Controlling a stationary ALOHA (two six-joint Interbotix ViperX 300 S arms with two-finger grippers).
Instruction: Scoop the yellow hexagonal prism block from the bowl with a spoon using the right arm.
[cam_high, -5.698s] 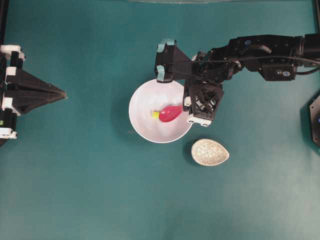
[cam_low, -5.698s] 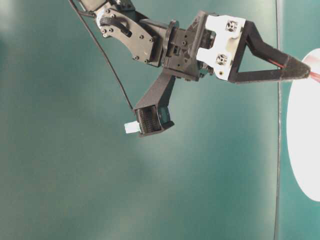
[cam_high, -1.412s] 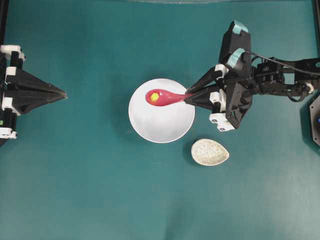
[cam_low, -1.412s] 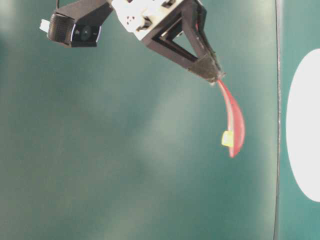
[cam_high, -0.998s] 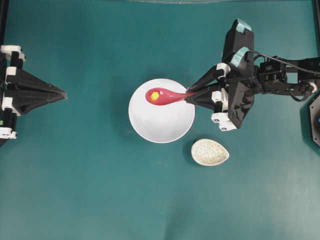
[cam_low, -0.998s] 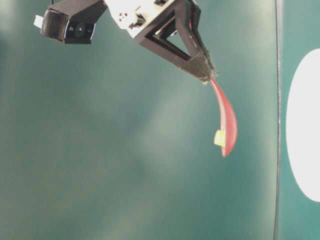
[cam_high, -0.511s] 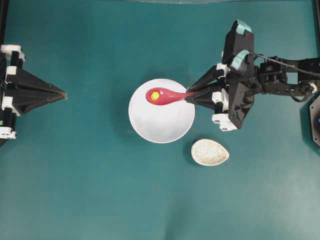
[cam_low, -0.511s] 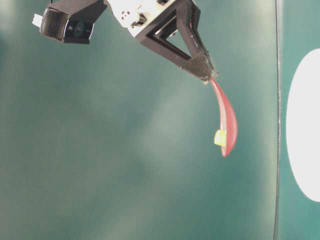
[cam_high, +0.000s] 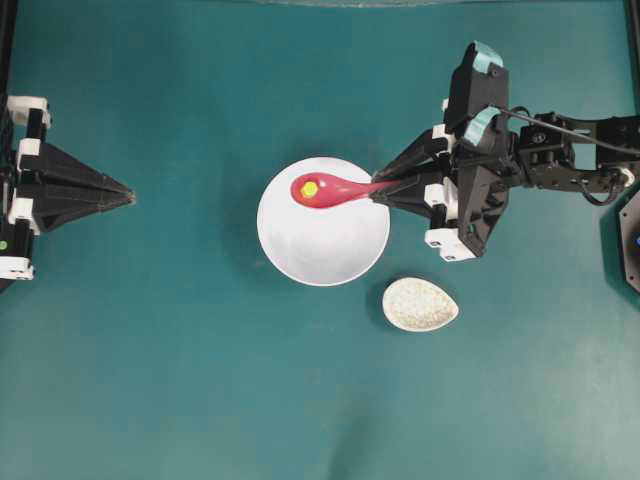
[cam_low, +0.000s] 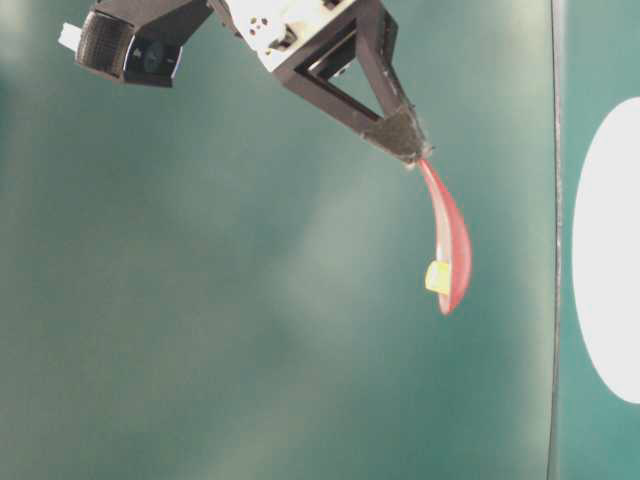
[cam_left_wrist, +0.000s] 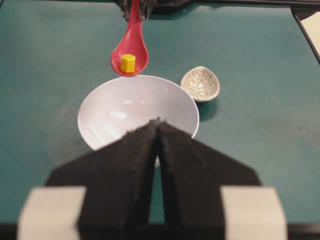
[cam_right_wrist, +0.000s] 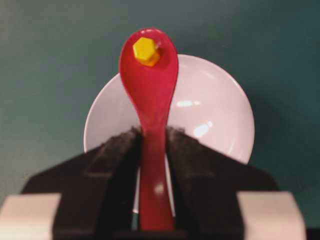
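Note:
My right gripper (cam_high: 377, 190) is shut on the handle of the red-pink spoon (cam_high: 325, 189) and holds it above the white bowl (cam_high: 325, 245). The yellow hexagonal block (cam_high: 310, 188) lies in the spoon's scoop. In the right wrist view the spoon (cam_right_wrist: 150, 95) runs out from between my fingers with the block (cam_right_wrist: 146, 50) near its tip, over the bowl (cam_right_wrist: 215, 110). The table-level view shows the spoon (cam_low: 450, 250) raised with the block (cam_low: 438, 277) on it. My left gripper (cam_high: 128, 196) is shut and empty at the far left; its view shows the bowl (cam_left_wrist: 115, 112), spoon (cam_left_wrist: 131, 47) and block (cam_left_wrist: 128, 62).
A small speckled beige egg-shaped spoon rest (cam_high: 420, 304) lies on the teal table just right of and below the bowl; it also shows in the left wrist view (cam_left_wrist: 200, 83). The right arm (cam_high: 560, 165) stretches in from the right edge.
5.7 s ago the spoon lay low in the bowl beside the block. Now it is lifted with the block in it. Over the last second it has barely moved.

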